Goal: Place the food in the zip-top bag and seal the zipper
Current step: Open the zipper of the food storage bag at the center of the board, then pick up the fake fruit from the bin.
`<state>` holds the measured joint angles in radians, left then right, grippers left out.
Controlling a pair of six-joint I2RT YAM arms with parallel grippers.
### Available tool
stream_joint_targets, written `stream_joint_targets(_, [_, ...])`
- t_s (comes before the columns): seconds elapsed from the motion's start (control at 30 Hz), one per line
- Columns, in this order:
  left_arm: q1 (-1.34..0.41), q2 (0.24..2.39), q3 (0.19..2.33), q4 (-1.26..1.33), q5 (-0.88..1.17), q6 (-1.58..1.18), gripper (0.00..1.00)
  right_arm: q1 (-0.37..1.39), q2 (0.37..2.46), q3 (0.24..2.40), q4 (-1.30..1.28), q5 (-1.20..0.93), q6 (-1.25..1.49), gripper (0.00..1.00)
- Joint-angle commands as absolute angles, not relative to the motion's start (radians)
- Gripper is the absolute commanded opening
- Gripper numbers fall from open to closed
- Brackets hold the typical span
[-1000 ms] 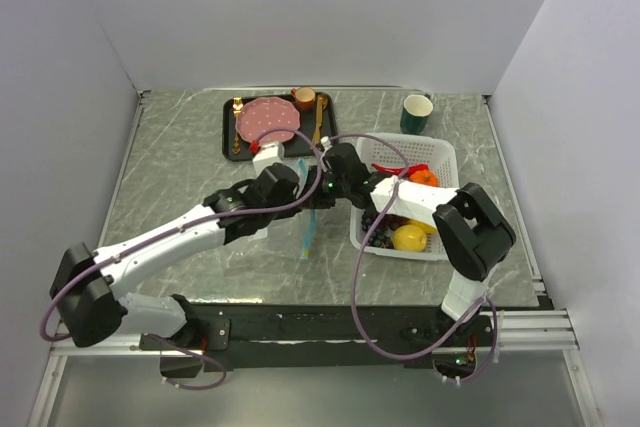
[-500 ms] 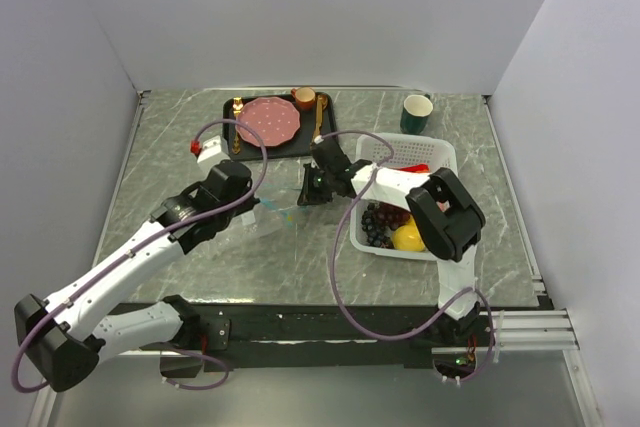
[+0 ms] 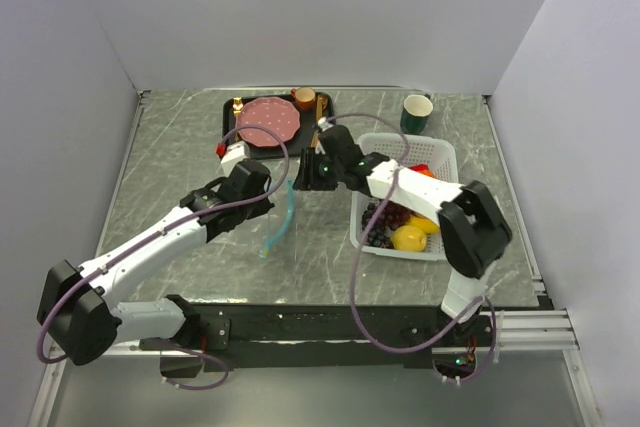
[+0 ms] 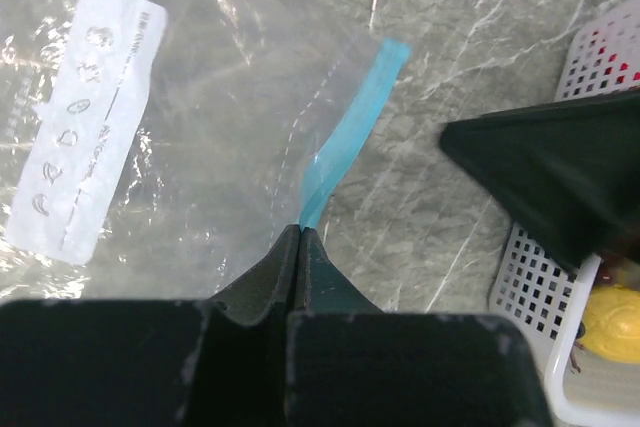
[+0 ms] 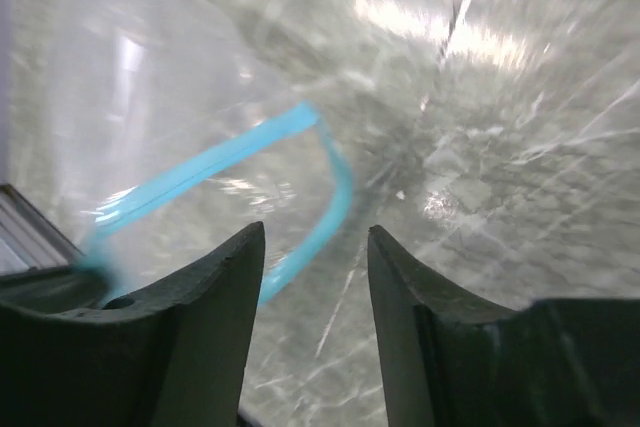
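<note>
Your left hand is pinched shut on the zipper at the end of the zip-top bag. Only the wrist view shows that grip. From above it's just a curved teal strip mid-worktop. Your right hand hangs open over the zipper. The food sits in the basket. Your left arm has swung right since half a second ago.

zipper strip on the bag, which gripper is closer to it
Left. The left gripper is shut on one end of the zipper, touching it. The right gripper is open, with the strip in front of its spread fingertips, not gripped.
</note>
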<state>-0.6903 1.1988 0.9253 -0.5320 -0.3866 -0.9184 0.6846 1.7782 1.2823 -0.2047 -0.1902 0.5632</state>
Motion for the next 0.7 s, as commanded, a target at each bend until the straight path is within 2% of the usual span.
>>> stream_joint_targets(0.0, [-0.687,1.192,0.960,-0.472,-0.364,-0.884,0.01,0.680,1.634,1.247,-0.248,-0.080,0.531,0.56])
stream_joint_targets(0.07, [-0.687,1.204,0.966,-0.472,-0.357,-0.876,0.01,0.677,1.596,1.224,-0.265,-0.028,0.538,0.59])
stream_joint_targets(0.2, [-0.687,1.212,0.966,-0.463,-0.345,-0.871,0.01,0.654,1.481,1.145,-0.350,0.129,0.558,0.71])
stream_joint_targets(0.33, [-0.687,1.195,0.940,-0.425,-0.313,-0.853,0.01,0.598,1.378,1.063,-0.391,0.230,0.565,0.72])
stream_joint_targets(0.37, [-0.687,1.190,0.937,-0.423,-0.311,-0.851,0.01,0.588,1.358,1.043,-0.422,0.257,0.571,0.80])
stream_joint_targets(0.47, [-0.687,1.199,0.937,-0.420,-0.302,-0.839,0.01,0.532,1.272,0.993,-0.448,0.305,0.583,0.79])
stream_joint_targets(0.67, [-0.687,1.221,0.943,-0.397,-0.281,-0.821,0.01,0.436,1.247,0.962,-0.511,0.369,0.595,0.79])
